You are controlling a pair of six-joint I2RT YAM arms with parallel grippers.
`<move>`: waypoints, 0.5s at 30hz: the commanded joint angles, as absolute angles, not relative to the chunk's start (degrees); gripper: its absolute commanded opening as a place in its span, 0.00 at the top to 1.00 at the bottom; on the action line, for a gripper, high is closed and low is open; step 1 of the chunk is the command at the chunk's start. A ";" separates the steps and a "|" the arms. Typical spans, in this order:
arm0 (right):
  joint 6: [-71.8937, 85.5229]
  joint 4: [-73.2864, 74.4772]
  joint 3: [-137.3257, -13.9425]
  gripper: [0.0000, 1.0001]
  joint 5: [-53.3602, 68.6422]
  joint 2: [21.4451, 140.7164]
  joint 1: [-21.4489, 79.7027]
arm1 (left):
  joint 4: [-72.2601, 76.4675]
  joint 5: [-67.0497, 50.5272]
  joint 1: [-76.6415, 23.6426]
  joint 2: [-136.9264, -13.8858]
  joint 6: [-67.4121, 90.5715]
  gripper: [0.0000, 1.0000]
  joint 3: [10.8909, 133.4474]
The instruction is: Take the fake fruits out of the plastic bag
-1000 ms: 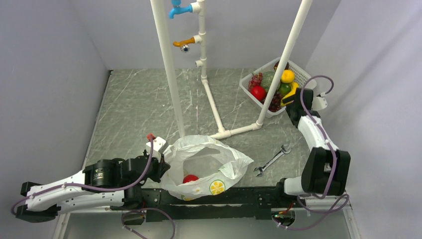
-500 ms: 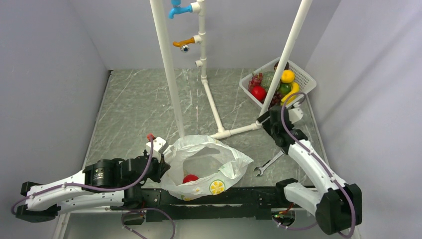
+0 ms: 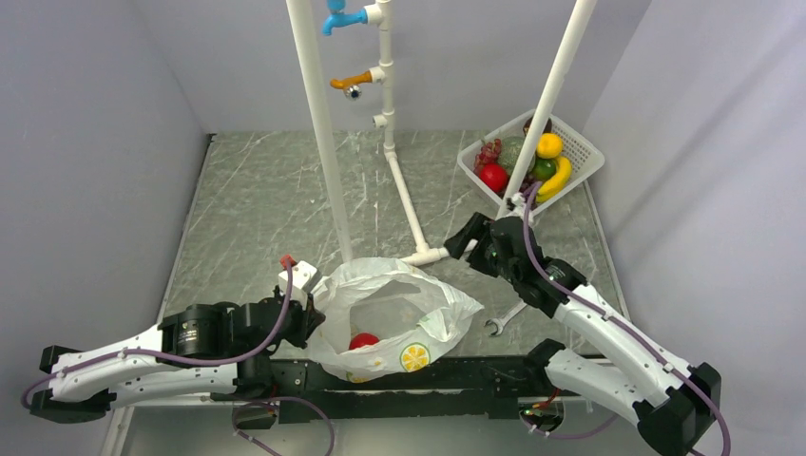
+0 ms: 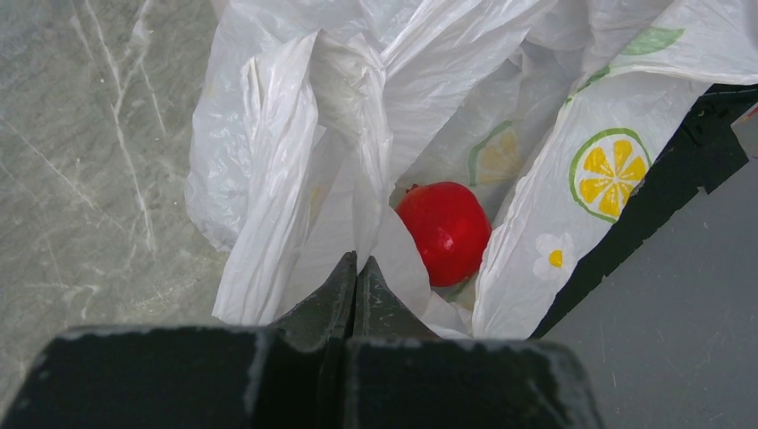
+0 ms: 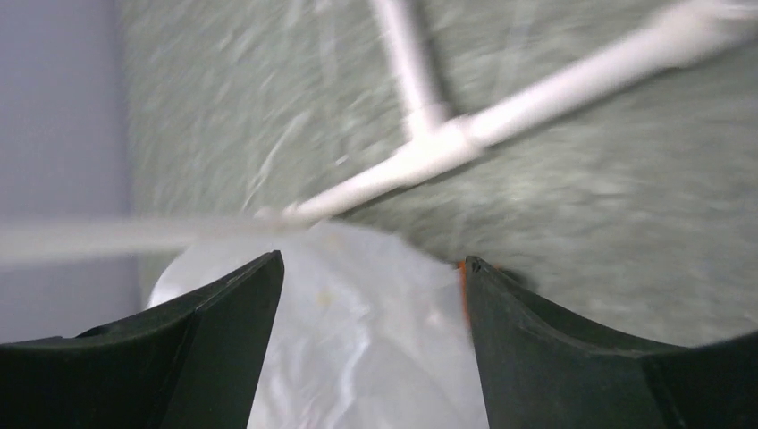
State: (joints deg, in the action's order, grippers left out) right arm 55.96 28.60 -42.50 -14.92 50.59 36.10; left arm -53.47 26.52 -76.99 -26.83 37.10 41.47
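The plastic bag (image 3: 394,313) lies open near the table's front edge, white with lemon prints. A red apple (image 3: 363,341) sits inside it; in the left wrist view the apple (image 4: 444,230) shows through the bag's mouth. My left gripper (image 3: 312,318) is shut on the bag's left rim (image 4: 344,206). My right gripper (image 3: 466,242) is open and empty, in the air right of the bag, with the bag (image 5: 366,340) blurred between its fingers (image 5: 232,313). Other fake fruits, a red apple (image 3: 492,177), a banana (image 3: 556,178) and a yellow round fruit (image 3: 548,144), lie in a basket.
A white mesh basket (image 3: 582,142) stands at the back right. A white pipe frame (image 3: 409,204) rises from the table behind the bag, with its foot near my right gripper. A steel wrench (image 3: 518,306) lies right of the bag.
My right arm has swung from the basket at the back right toward the bag, gripper open. The left gripper and the bag have not moved.
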 commanded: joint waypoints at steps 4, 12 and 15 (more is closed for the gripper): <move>37.38 12.32 -51.06 0.20 9.94 52.77 42.71 | -53.27 27.61 -77.61 -26.48 37.62 1.00 41.98; 28.85 9.13 -59.96 0.21 16.29 59.95 56.07 | -52.90 26.99 -77.83 -25.65 37.21 1.00 41.83; 23.49 10.95 -62.82 0.22 12.25 63.78 64.46 | -52.58 27.26 -77.87 -25.34 37.15 1.00 41.58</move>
State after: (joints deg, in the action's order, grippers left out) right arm 32.38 11.38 -58.96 13.02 59.90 56.38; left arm -53.45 26.83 -77.41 -26.22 37.12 41.47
